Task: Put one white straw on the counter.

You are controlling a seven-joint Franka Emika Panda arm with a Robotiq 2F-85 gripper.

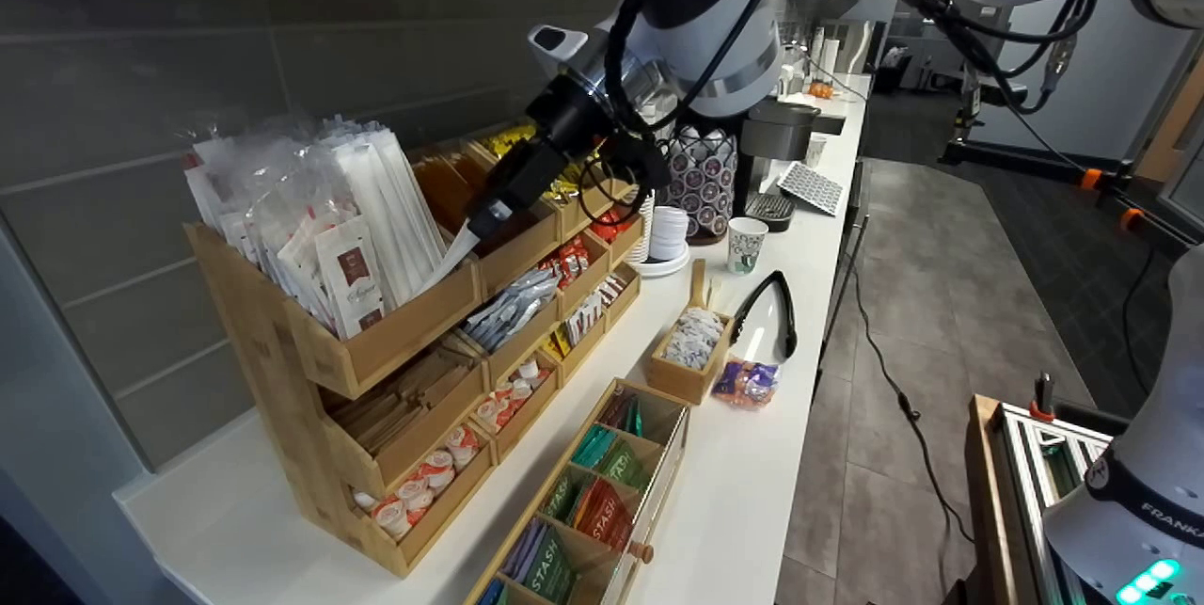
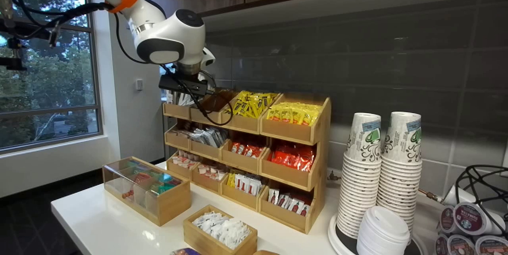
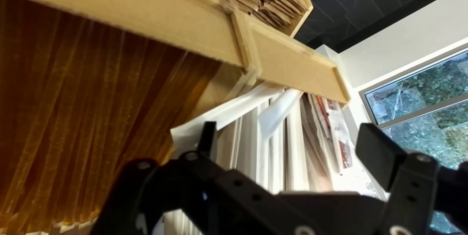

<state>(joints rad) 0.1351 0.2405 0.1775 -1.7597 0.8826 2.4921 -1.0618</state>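
- The task looked to be at its picking-up step, with the reach mostly done: in an exterior view the claw was beside the top tier of the wooden rack, tilted down toward the bin of white straws.
- The claw was spread wide, its fingers well apart with nothing pinched between them, so the grasp was not yet made.
- The likeliest white straw leaned out of the pack, its lower part in that bin, its free end just beside one finger (whether the two touched, I could not tell).
- More white straws stood packed close by, so taking only one seemed the delicate part.
- Left to do, in my judgement: line the straw up between the fingers, close on it alone, lift it over the bin's front wall, lower it to the counter and let go.
- The placing was not yet done, as far as I could see; every white straw I could make out was in the bin.
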